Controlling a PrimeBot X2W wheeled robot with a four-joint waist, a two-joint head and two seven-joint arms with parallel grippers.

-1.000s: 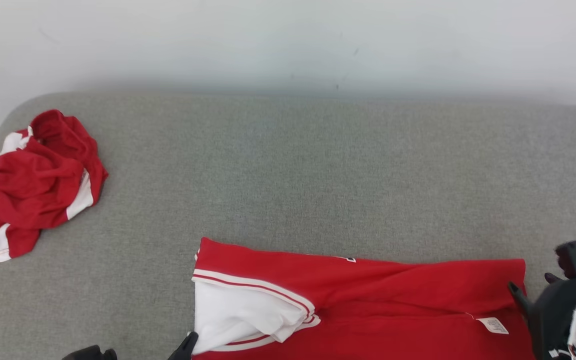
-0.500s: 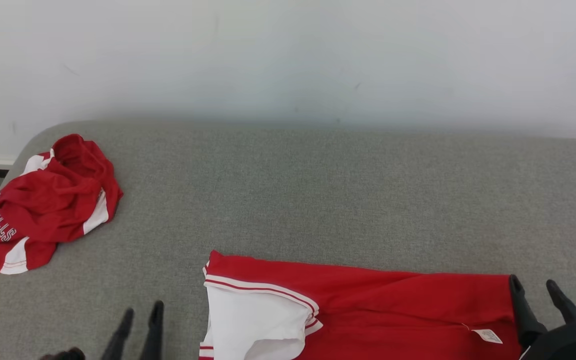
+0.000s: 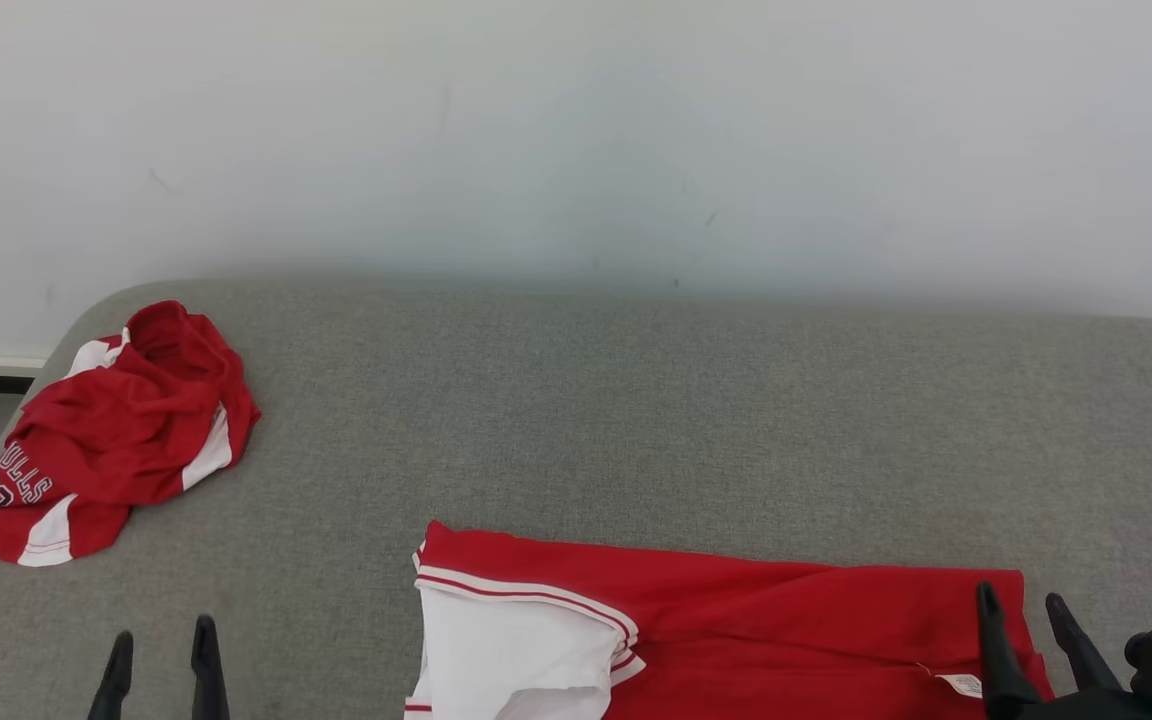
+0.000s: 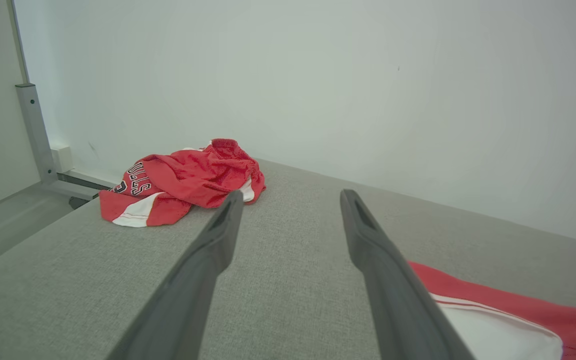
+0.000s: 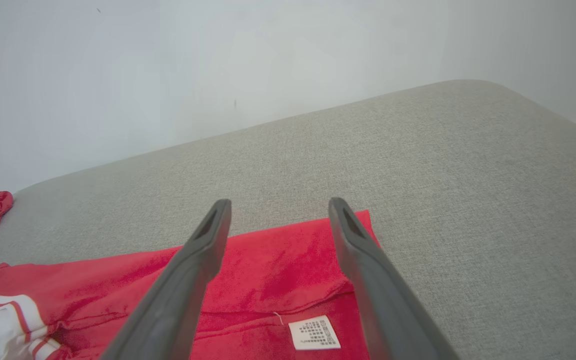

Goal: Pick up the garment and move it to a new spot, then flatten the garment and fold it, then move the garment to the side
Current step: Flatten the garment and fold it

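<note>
The garment (image 3: 736, 630) is red with a white, red-striped panel at its left end. It lies spread along the near edge of the grey padded surface (image 3: 636, 420). My left gripper (image 3: 161, 635) stands open to the left of it, holding nothing. In the left wrist view the left gripper (image 4: 292, 195) hovers over bare padding, with the garment (image 4: 518, 315) to the lower right. My right gripper (image 3: 1019, 597) is open at the garment's right end. In the right wrist view its fingertips (image 5: 279, 201) point forward, well above the red cloth (image 5: 278, 270) near the white label (image 5: 314, 332).
A second red and white garment (image 3: 116, 430) lies crumpled at the far left corner of the surface, also visible in the left wrist view (image 4: 188, 177). A white wall rises behind. The surface's left edge drops to the floor by a metal frame (image 4: 33, 130).
My left gripper has let go of the garment's white corner, opened and moved away to the left. The head camera has tilted up, so the whole picture sits lower.
</note>
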